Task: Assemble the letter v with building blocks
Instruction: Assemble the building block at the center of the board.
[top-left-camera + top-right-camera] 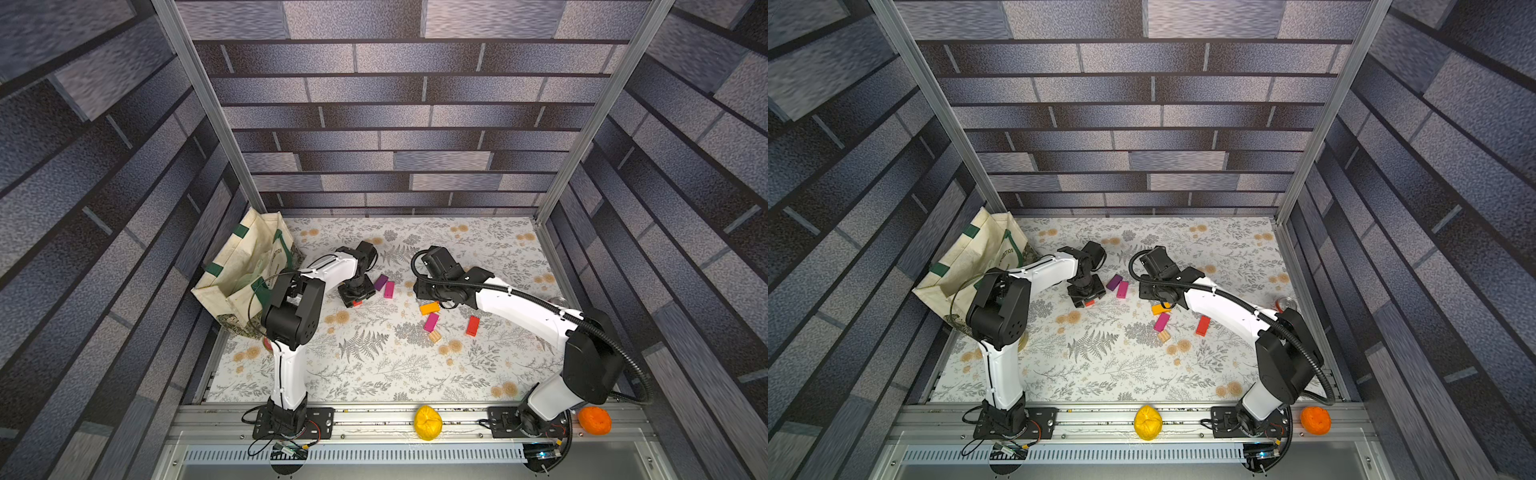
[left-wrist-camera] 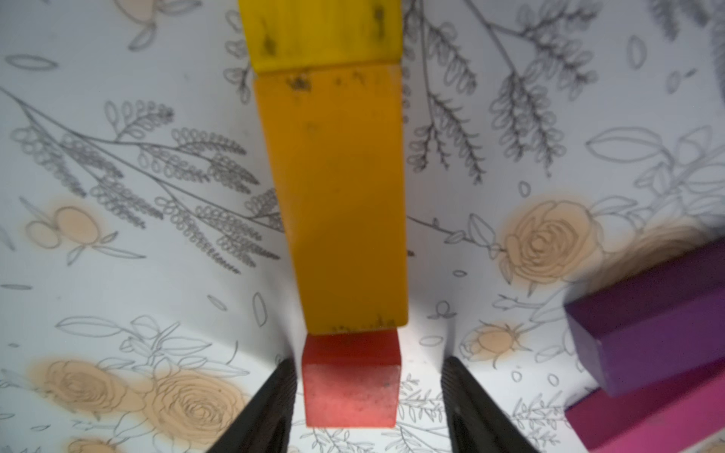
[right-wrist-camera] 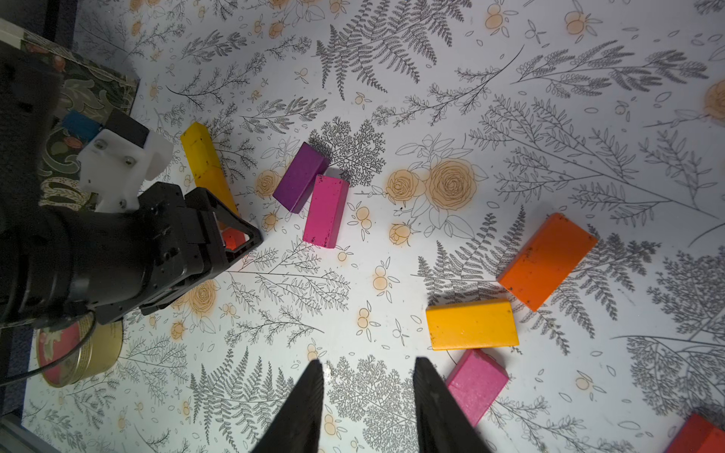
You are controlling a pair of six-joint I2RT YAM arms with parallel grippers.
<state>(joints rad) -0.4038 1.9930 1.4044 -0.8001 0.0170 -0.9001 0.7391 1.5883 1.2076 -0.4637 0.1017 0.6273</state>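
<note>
left gripper [image 2: 368, 359] jaws are standing apart around the red block [image 2: 350, 380], one finger [image 2: 274, 404] almost touching it, the other clear. red block is lying end to end with an amber block [image 2: 341, 204], then a yellow block [image 2: 321, 31]. right gripper [image 3: 368, 360] jaws are gaping empty over the cloth [image 3: 392, 117], well apart from the red block.

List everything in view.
Row blocks, flat wood: 3, yellow block, amber block, red block, end to end.
Pair: 2, purple block, magenta block, side by side.
Loose: 5, second amber block, orange block, second magenta block, second red block, plain wood cube, near right gripper.
Crumpled lumps: 2, yellow lump, orange lump, front rail.
Cloth tote bag: 1, cream, far left.
Round tin: 1, gold, under left arm.
Metal can: 1, red, right edge.
Left gripper: open around red block.
Right gripper: open.
</note>
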